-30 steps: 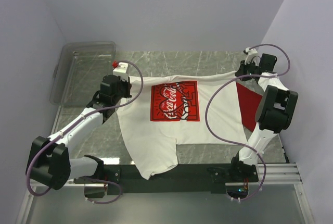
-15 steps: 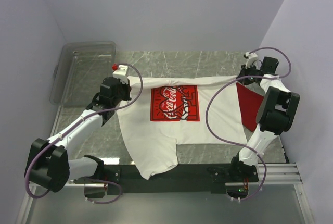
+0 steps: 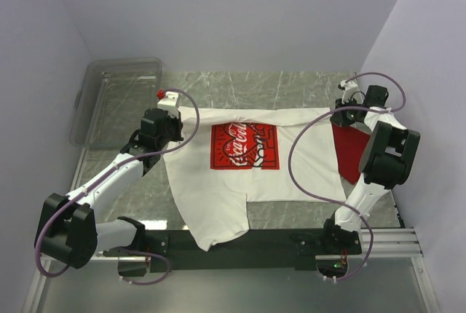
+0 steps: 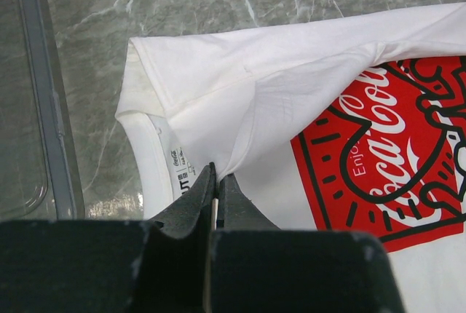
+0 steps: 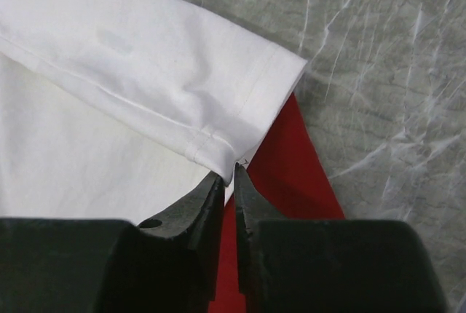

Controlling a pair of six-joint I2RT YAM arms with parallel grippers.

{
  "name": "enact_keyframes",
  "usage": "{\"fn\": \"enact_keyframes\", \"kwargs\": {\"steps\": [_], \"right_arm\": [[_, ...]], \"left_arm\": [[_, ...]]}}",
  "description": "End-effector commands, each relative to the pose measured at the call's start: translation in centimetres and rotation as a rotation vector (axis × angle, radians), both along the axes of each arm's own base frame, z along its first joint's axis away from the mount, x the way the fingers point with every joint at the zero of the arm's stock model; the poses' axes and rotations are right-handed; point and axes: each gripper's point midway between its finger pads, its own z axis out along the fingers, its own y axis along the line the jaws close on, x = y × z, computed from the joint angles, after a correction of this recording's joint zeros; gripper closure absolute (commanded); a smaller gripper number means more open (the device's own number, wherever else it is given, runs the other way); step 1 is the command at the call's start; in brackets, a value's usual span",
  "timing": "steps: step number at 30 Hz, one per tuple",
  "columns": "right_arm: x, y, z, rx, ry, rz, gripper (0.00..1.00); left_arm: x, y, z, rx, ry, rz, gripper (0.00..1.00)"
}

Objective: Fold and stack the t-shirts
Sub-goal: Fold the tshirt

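Observation:
The white t-shirt lies spread over the middle of the table with its red Coca-Cola print facing up. Its far edge is folded over towards me. My left gripper is shut on that fold beside the collar label. My right gripper is at the fold's right hem corner, its jaws slightly parted and the white t-shirt's hem resting at the tips. The red t-shirt lies flat under the white one's right side, partly covered.
A clear plastic bin stands at the back left, just left of my left gripper. Walls close in on the left, back and right. Grey marble tabletop shows behind the shirts.
My right gripper has shifted a little nearer, drawing the folded edge with it, and its jaws have begun to part. The left gripper has barely moved.

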Motion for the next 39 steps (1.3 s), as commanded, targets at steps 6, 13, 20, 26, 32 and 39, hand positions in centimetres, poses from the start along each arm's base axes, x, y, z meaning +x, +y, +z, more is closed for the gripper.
{"fn": "enact_keyframes", "kwargs": {"steps": [6, 13, 20, 26, 32, 39], "right_arm": [[-1.9, -1.7, 2.8, -0.041, -0.028, 0.026, 0.61], [-2.7, -0.7, 5.8, -0.005, -0.065, 0.056, 0.42], [-3.6, 1.3, 6.8, 0.104, -0.051, 0.087, 0.42], [-4.4, 2.2, 6.5, 0.151, -0.022, 0.081, 0.43], [-4.9, 2.6, 6.6, 0.159, -0.008, 0.086, 0.43], [-6.0, 7.3, 7.6, 0.14, -0.004, 0.202, 0.43]], "left_arm": [[-0.3, -0.1, 1.0, -0.027, -0.026, 0.005, 0.99], [-0.3, -0.4, 0.7, -0.033, -0.012, -0.003, 0.99], [-0.6, -0.5, 0.3, -0.033, 0.002, -0.007, 0.99], [-0.8, -0.8, -0.4, -0.034, 0.029, -0.018, 0.99], [-1.9, -0.7, -0.9, -0.065, 0.064, -0.009, 0.59], [-3.4, 0.5, 2.8, -0.143, -0.017, 0.036, 0.23]]}}
